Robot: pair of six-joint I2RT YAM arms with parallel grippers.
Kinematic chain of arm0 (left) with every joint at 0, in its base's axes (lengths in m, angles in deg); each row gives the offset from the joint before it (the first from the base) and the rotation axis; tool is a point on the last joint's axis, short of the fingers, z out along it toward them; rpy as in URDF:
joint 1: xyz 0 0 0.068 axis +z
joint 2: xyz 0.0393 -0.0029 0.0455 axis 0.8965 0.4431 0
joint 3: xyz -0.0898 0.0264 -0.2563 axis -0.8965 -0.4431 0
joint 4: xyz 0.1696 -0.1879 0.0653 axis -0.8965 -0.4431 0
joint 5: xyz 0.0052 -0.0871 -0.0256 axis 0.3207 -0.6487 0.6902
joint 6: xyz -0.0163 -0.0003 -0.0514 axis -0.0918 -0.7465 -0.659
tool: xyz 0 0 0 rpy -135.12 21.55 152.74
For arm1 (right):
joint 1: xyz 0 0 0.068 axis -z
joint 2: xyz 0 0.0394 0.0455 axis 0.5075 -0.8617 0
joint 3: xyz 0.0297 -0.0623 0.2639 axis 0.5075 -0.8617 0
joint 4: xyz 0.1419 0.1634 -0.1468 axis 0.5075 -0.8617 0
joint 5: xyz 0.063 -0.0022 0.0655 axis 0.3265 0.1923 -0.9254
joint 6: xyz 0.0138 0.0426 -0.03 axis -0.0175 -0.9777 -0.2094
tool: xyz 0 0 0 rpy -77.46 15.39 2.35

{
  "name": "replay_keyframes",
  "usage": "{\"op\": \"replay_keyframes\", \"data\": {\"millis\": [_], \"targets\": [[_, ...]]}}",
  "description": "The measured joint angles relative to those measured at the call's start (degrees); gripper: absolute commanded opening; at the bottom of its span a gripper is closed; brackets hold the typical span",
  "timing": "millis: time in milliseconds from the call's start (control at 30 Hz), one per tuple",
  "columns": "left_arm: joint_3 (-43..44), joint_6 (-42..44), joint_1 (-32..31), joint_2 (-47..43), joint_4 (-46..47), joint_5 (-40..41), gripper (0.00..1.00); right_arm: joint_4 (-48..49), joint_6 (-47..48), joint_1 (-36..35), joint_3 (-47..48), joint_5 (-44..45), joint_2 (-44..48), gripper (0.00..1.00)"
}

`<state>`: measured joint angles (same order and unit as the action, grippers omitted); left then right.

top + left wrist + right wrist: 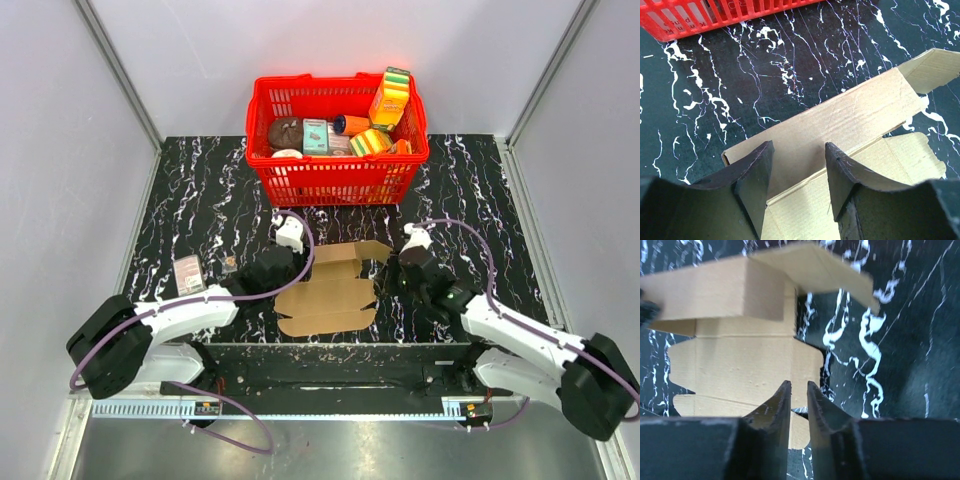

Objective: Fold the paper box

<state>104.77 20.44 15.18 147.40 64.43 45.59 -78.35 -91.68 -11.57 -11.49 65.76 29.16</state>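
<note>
Paper box point(328, 300): lying on the counter point(200, 200) between the two arms, near the front edge and just short of the red basket point(330, 180). Most of the sheet is seen flat. The far panel point(345, 254) is raised along its crease, with a small end flap point(840, 270) cocked up at the right corner.

Left gripper point(799, 150): fingers point(757, 170) part open and released, set over the left part of the raised panel. Cardboard is seen in the gap, but no squeeze is evident.

Right gripper point(799, 390): fingers point(780, 410) drawn nearly together, with only a slit left, at the right edge of the sheet. It cannot be told whether a flap edge is pinched in that slit.

Stage, as judged: first fold begun, carton not yet formed, no tabs seated.

Risks noted:
- The raised panel is likely to spring back flat if it is left unheld, since the crease looks only lightly set.
- The light sheet could be slid across the smooth counter if it is pushed from one side while the other side is unpinned.
- If the left fingers are closed off the crease line, the panel could be buckled rather than folded.
- A skewed fold would leave the tabs and slots misaligned.
- The end flap could be caught and bent outward by the right fingers.
</note>
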Motion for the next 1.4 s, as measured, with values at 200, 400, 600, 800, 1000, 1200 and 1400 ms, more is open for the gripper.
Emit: {"op": "replay_keyframes", "data": {"millis": [200, 400, 600, 800, 1000, 1200, 1400], "targets": [[-0.1, 0.0, 0.0, 0.0, 0.0, 0.0, 0.50, -4.7, 3.7, 0.0, 5.2, 5.1, 3.5, 0.53], [-0.1, 0.0, 0.0, -0.1, 0.0, 0.0, 0.50, -10.8, 11.2, 0.0, 11.3, 7.8, -1.0, 0.81], [-0.5, 0.0, 0.0, -0.4, 0.2, 0.0, 0.50, -13.9, 19.8, 0.3, 16.8, 9.4, -6.2, 0.74], [-0.5, 0.0, 0.0, -0.4, 0.4, 0.0, 0.50, -14.2, 26.3, 3.8, 20.2, 8.4, -13.1, 0.71], [-0.5, 0.0, 0.0, -0.5, 0.3, -0.3, 0.50, -14.1, 30.9, 8.9, 20.4, 3.2, -16.1, 0.66], [-0.5, 0.0, 0.0, -0.7, 0.2, -0.9, 0.49, -12.6, 34.2, 11.0, 20.5, -2.0, -16.8, 0.57], [-0.5, 0.0, 0.0, -0.7, 0.2, -1.1, 0.49, -10.3, 36.5, 11.3, 20.6, -6.3, -19.4, 0.48]]}}
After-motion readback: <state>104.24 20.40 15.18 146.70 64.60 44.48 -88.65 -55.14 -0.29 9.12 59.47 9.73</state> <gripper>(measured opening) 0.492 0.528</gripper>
